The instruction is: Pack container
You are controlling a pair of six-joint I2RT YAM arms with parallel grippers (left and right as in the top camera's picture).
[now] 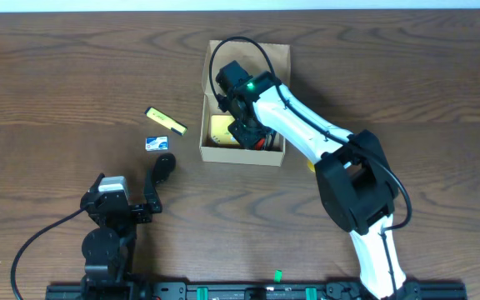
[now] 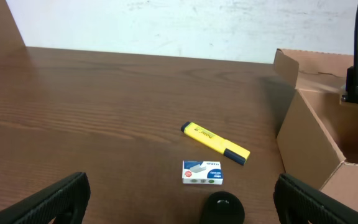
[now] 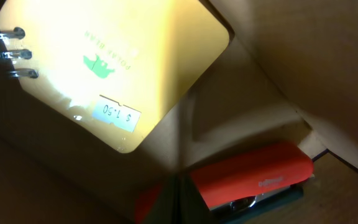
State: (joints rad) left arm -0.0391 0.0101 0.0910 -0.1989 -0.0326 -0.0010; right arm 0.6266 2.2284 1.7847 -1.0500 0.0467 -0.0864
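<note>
Our worry: right gripper (image 1: 247, 132), shut, deep in tan cardboard box (image 1: 240, 156) above red plastic stapler (image 3: 253, 177); careless lift could snag wall, drag box. Left gripper (image 1: 161, 171) wide open.

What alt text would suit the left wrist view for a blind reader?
A yellow plastic highlighter pen and a small blue-and-white cardboard packet lie on the dark wooden table, left of the open tan cardboard box. The left hand is open, black fingers at both bottom corners.
</note>
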